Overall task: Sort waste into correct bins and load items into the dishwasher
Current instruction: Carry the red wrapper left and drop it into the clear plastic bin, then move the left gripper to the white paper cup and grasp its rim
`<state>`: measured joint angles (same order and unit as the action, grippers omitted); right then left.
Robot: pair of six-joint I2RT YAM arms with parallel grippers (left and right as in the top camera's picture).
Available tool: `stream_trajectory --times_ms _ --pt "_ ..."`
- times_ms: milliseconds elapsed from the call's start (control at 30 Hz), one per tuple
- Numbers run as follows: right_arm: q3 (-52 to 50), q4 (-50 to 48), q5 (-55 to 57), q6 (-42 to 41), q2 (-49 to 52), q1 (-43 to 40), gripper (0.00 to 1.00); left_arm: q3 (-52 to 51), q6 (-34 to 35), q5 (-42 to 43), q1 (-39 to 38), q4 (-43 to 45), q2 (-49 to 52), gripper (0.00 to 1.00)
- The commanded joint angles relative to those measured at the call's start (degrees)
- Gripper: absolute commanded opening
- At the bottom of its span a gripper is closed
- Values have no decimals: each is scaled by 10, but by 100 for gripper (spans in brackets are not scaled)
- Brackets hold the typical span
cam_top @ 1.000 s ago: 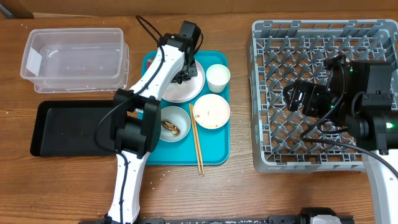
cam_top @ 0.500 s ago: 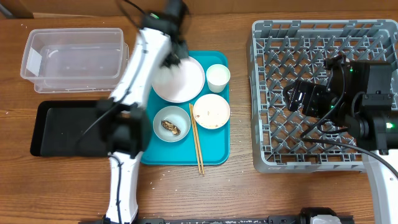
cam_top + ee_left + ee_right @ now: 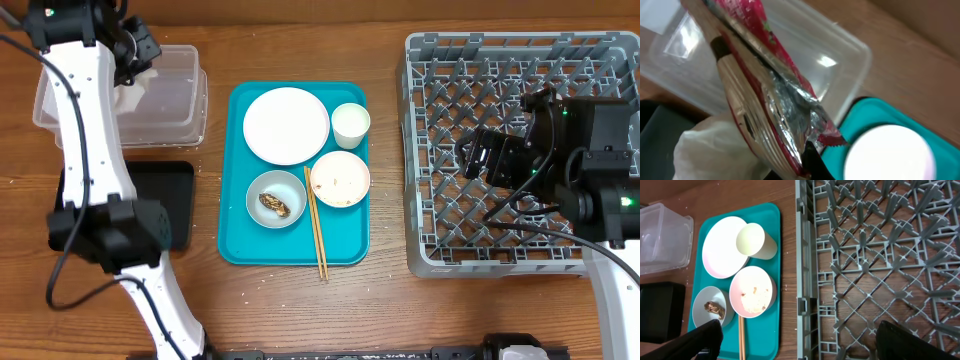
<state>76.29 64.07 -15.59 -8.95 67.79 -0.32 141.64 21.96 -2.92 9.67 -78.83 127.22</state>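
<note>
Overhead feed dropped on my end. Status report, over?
Left tool shut on wrapper, napkin alongside, over clear tub. Right tool open above dish rack. Plate, cup, blue-grey bowl, pinkish bowl, chopsticks on teal tray, not yet loaded. No obstruction seen.

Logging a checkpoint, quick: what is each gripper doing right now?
Left gripper: shut on the red-and-white wrapper, above the clear tub.
Right gripper: open, holding nothing.

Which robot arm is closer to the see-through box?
Left. The left gripper is right over the clear box, holding a wrapper. The right gripper is far away, over the grey rack.
</note>
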Motion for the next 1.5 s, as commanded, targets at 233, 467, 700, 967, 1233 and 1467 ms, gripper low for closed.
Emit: stream_trajectory --times_ms 233,467,700,967,1233,1467 --pt "10 -3 5 4 -2 3 100 -12 -72 17 -1 57 80 93" --pt "10 -3 5 4 -2 3 100 41 -132 134 -16 10 50 91" --pt "10 -3 5 4 0 3 100 41 -207 234 -127 -19 39 90" --pt "10 -1 5 4 5 3 100 36 -245 172 -290 24 107 91" --pt "10 7 5 5 5 3 100 36 -232 128 -326 14 157 79" --pt "10 8 5 5 5 3 100 30 -230 128 -317 12 160 67"
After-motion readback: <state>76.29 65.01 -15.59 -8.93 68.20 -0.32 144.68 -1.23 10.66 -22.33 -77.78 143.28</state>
